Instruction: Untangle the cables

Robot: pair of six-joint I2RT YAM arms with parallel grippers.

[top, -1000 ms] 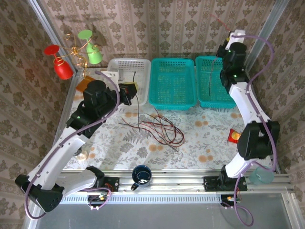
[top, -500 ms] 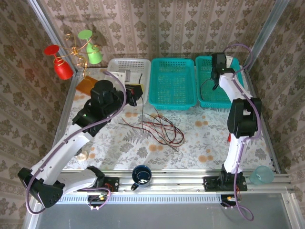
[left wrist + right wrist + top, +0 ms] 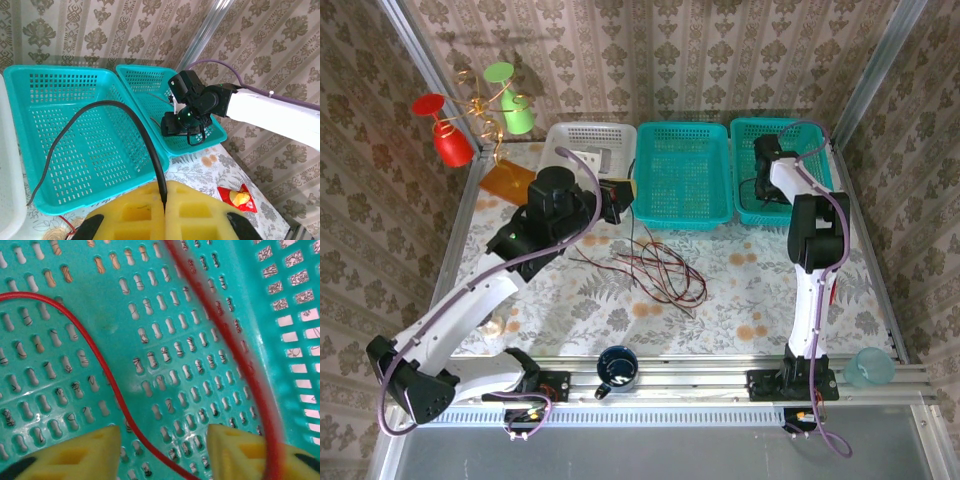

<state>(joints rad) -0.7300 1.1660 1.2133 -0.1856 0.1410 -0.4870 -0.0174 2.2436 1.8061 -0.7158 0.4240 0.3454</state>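
Cables: thin black and red wires. Most lie in a loose, overlapping tangle on the tabletop, just in front of the middle basket.
Black cable: one strand rises from the left fingers in an arc over the middle basket, and its far end drops toward that basket's left wall.
Red cable: one strand lies curved on the floor of the right basket. A second, blurred red line crosses close to the lens, and I cannot tell whether it is the same wire.
Left fingers: pressed together on the black cable.
Right fingers: apart and low inside the right basket, gripping nothing. The red cable runs loose between them.
Handling: probably very light and limp, yet springy enough to hold a curve. The smooth jacket likely slides through a weak pinch.
Where to hold: near a free end, or on a stretch at the tangle's edge that is clear of crossings, pinched squarely across the wire.
Risk: pulling from the dense middle would likely drag neighbouring strands along and tighten the loops.
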